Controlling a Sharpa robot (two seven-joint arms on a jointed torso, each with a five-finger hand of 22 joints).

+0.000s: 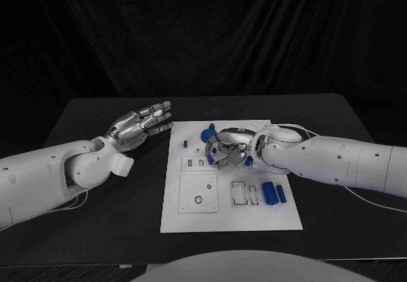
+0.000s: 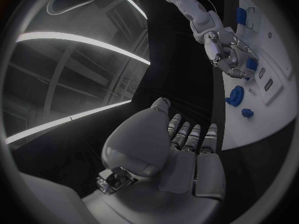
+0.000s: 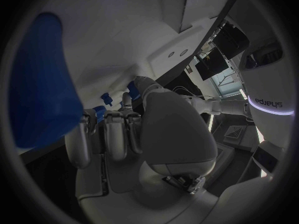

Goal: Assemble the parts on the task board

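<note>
While the right hand [image 1: 230, 148] sits over the upper middle of the white board [image 1: 229, 220], fingers curled down among the blue parts [image 1: 272, 192], grip unclear, it is the nearer one. Left hand [image 1: 140, 124] hovers open beside the board over the surface [image 1: 102, 235].

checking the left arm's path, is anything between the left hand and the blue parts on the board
Nothing visible stands between them. The left hand hovers open over bare black table beside the task board. The right hand is over the blue parts near the board's middle.
</note>
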